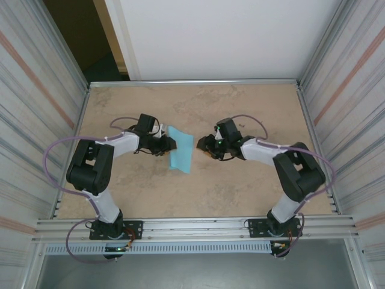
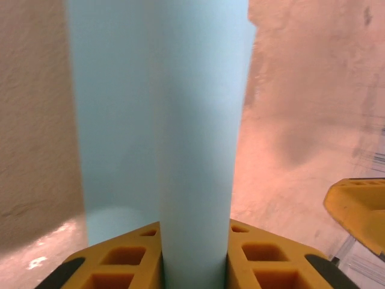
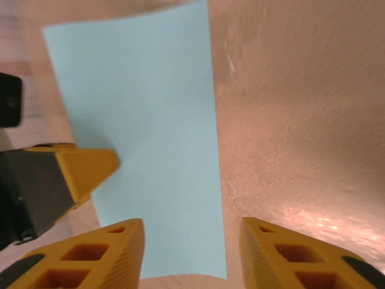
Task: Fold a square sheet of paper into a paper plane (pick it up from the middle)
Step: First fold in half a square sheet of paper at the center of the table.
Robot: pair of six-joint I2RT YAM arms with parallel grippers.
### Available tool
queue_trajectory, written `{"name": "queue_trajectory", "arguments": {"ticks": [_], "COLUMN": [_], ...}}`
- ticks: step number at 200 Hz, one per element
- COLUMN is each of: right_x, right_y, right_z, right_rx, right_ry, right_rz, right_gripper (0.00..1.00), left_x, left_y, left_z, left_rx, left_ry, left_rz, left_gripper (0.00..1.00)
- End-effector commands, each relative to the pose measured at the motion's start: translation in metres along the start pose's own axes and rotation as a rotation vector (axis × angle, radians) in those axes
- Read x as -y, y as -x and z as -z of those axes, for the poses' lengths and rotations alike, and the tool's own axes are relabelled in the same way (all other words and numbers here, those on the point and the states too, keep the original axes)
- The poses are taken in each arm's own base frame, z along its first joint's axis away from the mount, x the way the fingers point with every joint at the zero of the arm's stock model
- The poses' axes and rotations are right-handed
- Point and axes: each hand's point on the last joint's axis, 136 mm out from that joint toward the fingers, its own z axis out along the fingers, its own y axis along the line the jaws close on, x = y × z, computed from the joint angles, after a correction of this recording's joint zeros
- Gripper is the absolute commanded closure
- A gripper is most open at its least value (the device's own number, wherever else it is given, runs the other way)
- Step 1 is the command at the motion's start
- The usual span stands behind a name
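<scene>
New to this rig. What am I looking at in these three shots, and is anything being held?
The overhead picture shows two robot arms bolted at the near edge of a tan table: the left arm and the right arm. The other two pictures come from a camera on each wrist, looking past that arm's yellow fingers. One light-blue sheet of paper lies between the arms. The left gripper pinches it between its fingers. The right gripper is open at the sheet's edge, holding nothing.
</scene>
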Motion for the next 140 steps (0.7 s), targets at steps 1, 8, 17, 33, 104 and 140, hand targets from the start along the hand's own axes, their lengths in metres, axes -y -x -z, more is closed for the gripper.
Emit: {"name": "queue_trajectory", "arguments": {"ticks": [1,8,17,33,104,140], "right_x": [-0.008,-0.010,-0.016,-0.027,-0.069,-0.082], "right_y": [0.017,0.019,0.020,0.022,0.017,0.017], "right_z": [0.027,0.035,0.044,0.060,0.086,0.089], "right_rx": [0.081,0.091,0.094,0.103,0.055,0.030], "right_ry": [0.065,0.095,0.139,0.209,0.420,0.479], "right_rz": [0.024,0.028,0.042,0.077,0.113,0.117], "right_gripper": [0.47,0.43,0.37,0.27,0.14,0.21], "left_x": [0.060,0.076,0.096,0.129,0.186,0.184], "left_y": [0.008,0.008,0.005,0.003,-0.005,-0.008], "left_z": [0.025,0.031,0.038,0.050,0.073,0.070], "left_rx": [0.013,0.008,-0.002,-0.018,-0.082,-0.100], "left_ry": [-0.171,-0.231,-0.310,-0.439,-0.656,-0.658], "left_rz": [-0.117,-0.131,-0.144,-0.159,-0.158,-0.152], "left_gripper": [0.74,0.74,0.74,0.74,0.73,0.73]}}
